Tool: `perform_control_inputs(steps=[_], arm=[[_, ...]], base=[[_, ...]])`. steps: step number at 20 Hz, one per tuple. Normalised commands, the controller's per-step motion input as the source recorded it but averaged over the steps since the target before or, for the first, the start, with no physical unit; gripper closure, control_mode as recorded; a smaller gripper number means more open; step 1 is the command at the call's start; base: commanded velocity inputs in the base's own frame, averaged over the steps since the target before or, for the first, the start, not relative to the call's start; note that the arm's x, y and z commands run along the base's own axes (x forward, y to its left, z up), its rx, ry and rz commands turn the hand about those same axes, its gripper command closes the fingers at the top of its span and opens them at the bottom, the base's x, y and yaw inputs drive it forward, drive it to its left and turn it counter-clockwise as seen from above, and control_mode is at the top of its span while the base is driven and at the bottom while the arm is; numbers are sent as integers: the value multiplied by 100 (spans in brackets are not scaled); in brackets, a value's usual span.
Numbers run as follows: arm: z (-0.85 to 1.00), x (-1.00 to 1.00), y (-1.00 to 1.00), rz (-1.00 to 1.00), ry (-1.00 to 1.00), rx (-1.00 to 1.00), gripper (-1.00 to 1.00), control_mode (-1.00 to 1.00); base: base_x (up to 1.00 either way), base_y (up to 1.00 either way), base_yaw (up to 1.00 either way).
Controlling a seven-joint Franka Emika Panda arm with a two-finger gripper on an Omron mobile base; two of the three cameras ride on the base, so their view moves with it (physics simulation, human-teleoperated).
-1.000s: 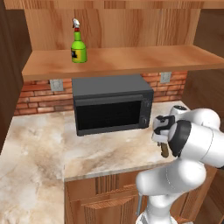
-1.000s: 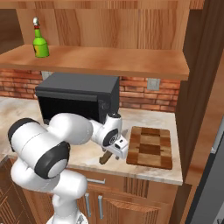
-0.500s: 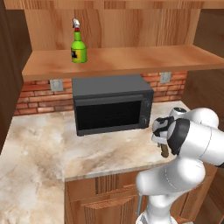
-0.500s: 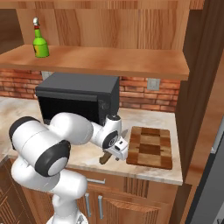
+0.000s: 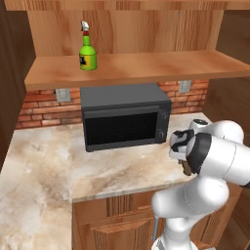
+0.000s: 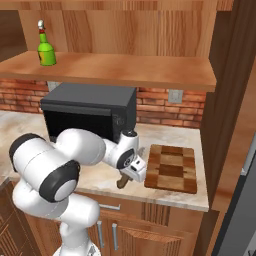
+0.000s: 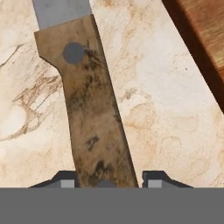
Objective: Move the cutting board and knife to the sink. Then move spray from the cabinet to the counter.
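Microwave behind, cutting board beside the knife.

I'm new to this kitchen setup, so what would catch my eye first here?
The end effector sits low over the knife, its fingertips either side of the brown handle on the marbled counter. Beside it lies the patchwork cutting board. Up on the cabinet shelf, a bright green spray stands above the microwave.
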Motion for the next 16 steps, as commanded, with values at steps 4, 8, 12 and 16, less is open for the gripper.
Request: perform_control_inputs(steps=[4,8,12,16], arm=[[79,-15,4,-21,-11,0,100,-100],[99,-39,0,-29,-20,0,100,-100],[89,-58,0,-33,-20,0,100,-100],[75,-74,0,-33,-25,-3,100,-100]], base=[[0,0,0],[0,0,0],[0,0,0],[0,0,0]])
